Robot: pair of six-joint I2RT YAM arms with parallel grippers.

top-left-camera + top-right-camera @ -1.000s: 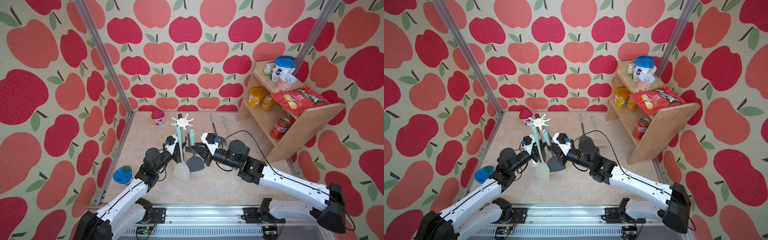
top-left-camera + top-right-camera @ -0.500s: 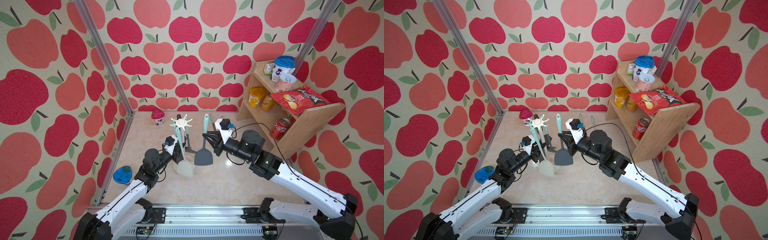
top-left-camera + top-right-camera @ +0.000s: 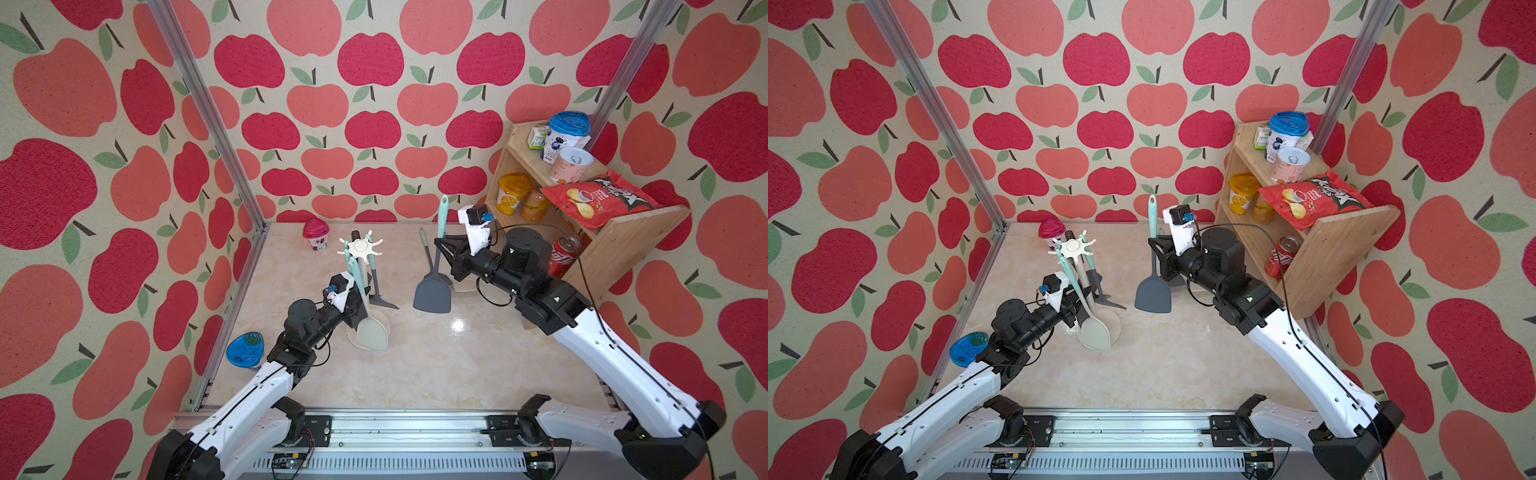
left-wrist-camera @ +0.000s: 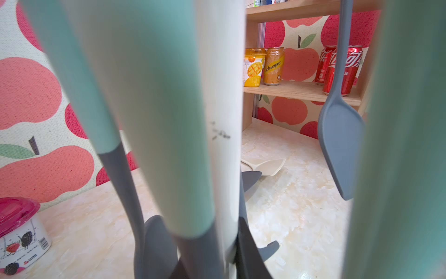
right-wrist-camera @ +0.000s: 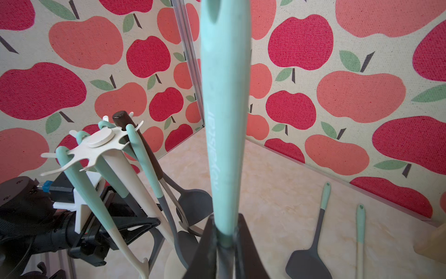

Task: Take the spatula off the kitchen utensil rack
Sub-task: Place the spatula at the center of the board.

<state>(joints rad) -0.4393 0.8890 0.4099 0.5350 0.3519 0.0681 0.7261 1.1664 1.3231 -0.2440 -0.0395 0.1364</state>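
Centre of both top views, right of the rack: spatula, dark grey blade, mint-green handle with a hanging slot at its end. It stands upright, blade down, off its hook and well apart from the rack. Right jaws are clamped low on the mint handle; black fingers press it from both sides in the right wrist view. The blade appears to hang clear of the desk in the left wrist view.

Left of centre: kitchen utensil rack, cream-white, with star top, thin pole and round base on the desk. Hung on it are a cream spoon with mint handle, a dark grey utensil and a dark-handled tool at the back. Left jaws are closed on the pole low down, among the hanging handles.

Upper centre, flat on the desk beyond the spatula: dark turner and mint-and-cream utensil, side by side, not touching.

Right of frame: wooden stepped shelf.
- Upper boards: blue-lidded cup, small carton, pull-tab tin, red crisp bag.
- Lower board: yellow mango cup, orange can, red cola can.

Back of desk, left of the rack's top: pink-lidded cup.

Lower left, beside the left arm: blue-lidded tub, tilted.
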